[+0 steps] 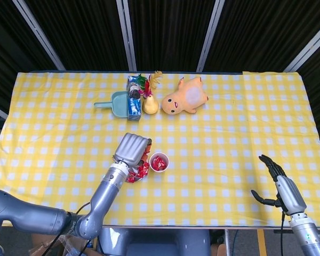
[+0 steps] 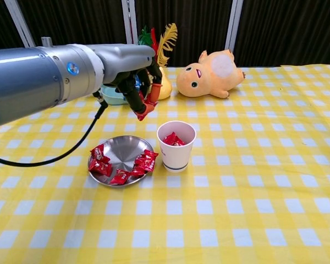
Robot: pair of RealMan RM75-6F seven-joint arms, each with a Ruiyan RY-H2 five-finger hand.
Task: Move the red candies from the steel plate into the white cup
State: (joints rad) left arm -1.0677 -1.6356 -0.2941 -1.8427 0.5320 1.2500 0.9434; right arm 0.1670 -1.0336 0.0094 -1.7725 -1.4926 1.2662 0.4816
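- left hand (image 2: 138, 91) pinching one red candy (image 2: 145, 108), hovering beside white cup (image 2: 176, 146) (some inside)
- several lying on steel plate (image 2: 121, 152)
- right hand (image 1: 277, 184) idling, fingers apart, holding nothing, at table's near right corner

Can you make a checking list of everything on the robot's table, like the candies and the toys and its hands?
Surface: table under a yellow-and-white checked cloth.
Job's things: steel plate holding red candies; white cup beside it, candies inside.
Clutter: plush toy, pear, teal dustpan, blue packet, feathers.
Hands: left hand raised above the plate, fingers pinching a red candy; right hand open, at the table edge.
Cables: black cable hanging from the left arm.
Surroundings: dark curtain.
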